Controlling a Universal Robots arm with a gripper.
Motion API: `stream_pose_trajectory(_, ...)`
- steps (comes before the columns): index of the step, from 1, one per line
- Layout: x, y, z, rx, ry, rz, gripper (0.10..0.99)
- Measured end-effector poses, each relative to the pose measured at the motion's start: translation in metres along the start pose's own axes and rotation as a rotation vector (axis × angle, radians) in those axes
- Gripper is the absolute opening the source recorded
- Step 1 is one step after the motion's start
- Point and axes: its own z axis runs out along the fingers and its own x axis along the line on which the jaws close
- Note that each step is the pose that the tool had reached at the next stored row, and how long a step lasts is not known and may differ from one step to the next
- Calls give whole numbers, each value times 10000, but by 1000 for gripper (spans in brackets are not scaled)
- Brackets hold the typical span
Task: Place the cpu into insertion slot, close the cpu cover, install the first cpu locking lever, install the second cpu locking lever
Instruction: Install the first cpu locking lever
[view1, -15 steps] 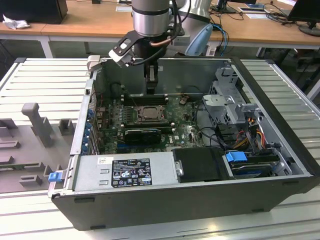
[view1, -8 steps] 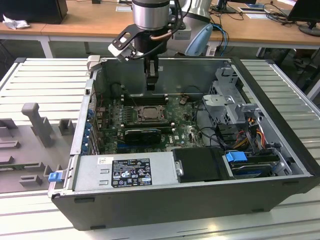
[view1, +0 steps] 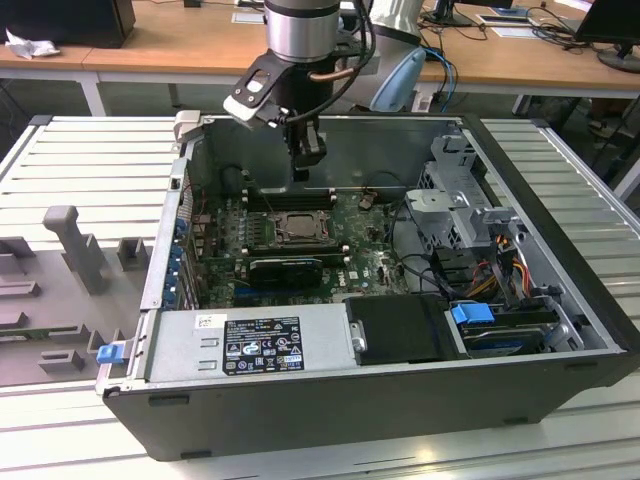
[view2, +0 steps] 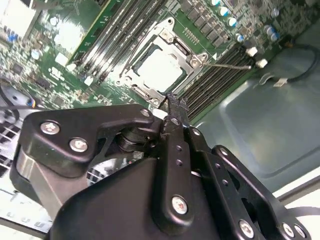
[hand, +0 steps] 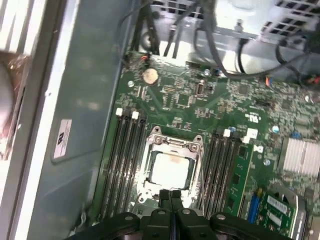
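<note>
Hand: the hand (view1: 301, 171) hangs inside the open computer case (view1: 560, 330), its jaws pressed together and gripping nothing. In the exterior view it is at 12 o'clock of the socket.
Chip: the cpu (hand: 171, 170) lies flat in the insertion slot (hand: 145, 186) on the green board (hand: 220, 100).
Cover: the cpu cover (hand: 173, 146) lies down around the chip, whose silvery top shows through its window.
Lever: a thin wire lever (view2: 227, 64) reaches from a socket corner across the memory slots (hand: 124, 155).
Fingertips: in both wrist views, well above the socket; they do not touch it.
Desk: the grey slatted desk (view1: 90, 160) carries the case.
</note>
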Motion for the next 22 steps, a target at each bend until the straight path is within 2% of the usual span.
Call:
stream_pose_trajectory(8,0,0,0,59,65,-1836,106)
stream_pose_trajectory(10,0,0,0,80,89,-2502,106)
stream_pose_trajectory(14,0,0,-1,102,114,-3199,106)
stream_pose_trajectory(22,0,0,-1,165,187,-5306,106)
